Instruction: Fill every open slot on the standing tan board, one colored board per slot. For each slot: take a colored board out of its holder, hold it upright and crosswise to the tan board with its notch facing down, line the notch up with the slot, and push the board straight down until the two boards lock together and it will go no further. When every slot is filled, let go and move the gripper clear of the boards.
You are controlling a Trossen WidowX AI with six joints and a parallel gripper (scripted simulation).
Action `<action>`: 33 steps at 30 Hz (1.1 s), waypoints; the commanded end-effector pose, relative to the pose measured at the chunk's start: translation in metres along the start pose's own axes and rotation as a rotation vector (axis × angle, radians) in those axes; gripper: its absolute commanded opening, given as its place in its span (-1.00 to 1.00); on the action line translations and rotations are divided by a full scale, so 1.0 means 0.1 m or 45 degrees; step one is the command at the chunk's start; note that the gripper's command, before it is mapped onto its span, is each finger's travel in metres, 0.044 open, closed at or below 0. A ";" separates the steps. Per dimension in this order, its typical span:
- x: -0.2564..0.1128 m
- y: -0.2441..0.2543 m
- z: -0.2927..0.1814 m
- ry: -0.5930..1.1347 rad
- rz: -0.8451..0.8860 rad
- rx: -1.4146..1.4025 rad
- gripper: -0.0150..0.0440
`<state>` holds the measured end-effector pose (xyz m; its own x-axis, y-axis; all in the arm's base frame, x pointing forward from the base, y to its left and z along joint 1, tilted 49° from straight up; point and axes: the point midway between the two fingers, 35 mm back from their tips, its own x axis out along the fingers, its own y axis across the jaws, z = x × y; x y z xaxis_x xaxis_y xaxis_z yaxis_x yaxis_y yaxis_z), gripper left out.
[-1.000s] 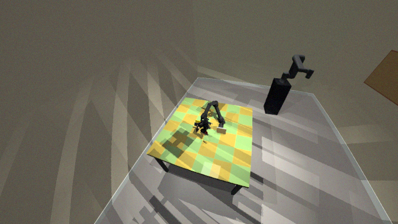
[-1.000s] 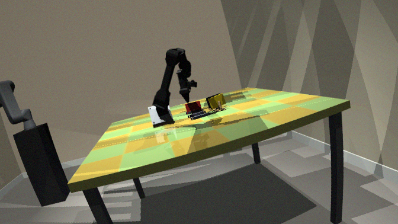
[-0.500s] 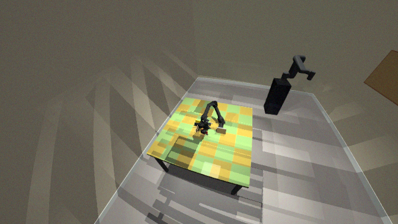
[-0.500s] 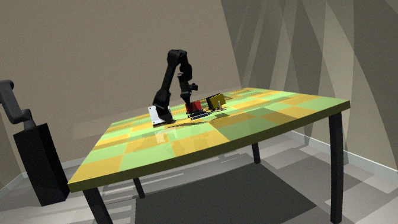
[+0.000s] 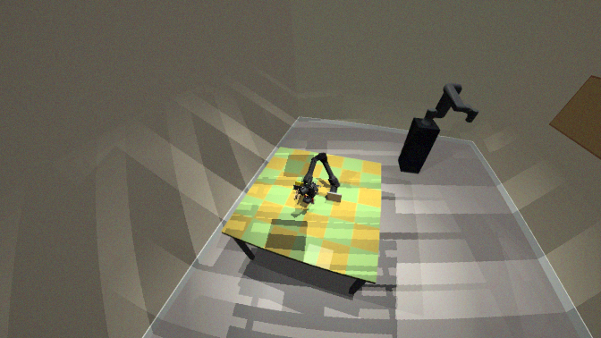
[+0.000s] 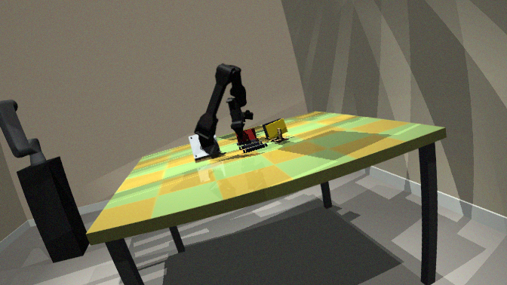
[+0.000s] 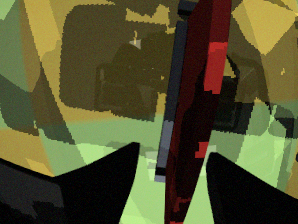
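The black metal hand (image 5: pixel 308 197) (image 6: pixel 243 136) (image 7: pixel 173 155) is standing apart around the thin red upright board (image 5: pixel 312 200) (image 6: pixel 247 135) (image 7: pixel 197 95), which is still waiting for its slotting.

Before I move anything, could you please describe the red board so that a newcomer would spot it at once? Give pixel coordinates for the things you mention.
On the checkered table (image 5: pixel 331 230) (image 6: pixel 181 196), look directly below the black arm's gripper (image 7: pixel 173 155). The red board (image 6: pixel 247 135) (image 7: pixel 218 65) stands there, its colour setting it apart from the yellow board (image 6: pixel 277 129) nearby.

Open gaps flank the red board (image 6: pixel 247 135) (image 7: pixel 197 95), between it and each claw (image 7: pixel 173 155) finger.
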<state>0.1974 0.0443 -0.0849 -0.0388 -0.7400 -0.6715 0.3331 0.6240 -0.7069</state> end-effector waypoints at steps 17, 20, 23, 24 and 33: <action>0.07 -0.01 -0.01 -0.003 -0.010 -0.008 -0.49; 0.02 -0.01 -0.01 -0.003 -0.009 -0.008 -0.49; -0.03 -0.01 -0.01 -0.003 -0.009 -0.008 -0.49; -0.05 -0.01 -0.01 -0.003 -0.009 -0.008 -0.49; -0.21 -0.01 -0.01 -0.002 -0.008 -0.009 -0.49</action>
<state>0.1952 0.0523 -0.0750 -0.0453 -0.7519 -0.6577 0.3187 0.6131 -0.7229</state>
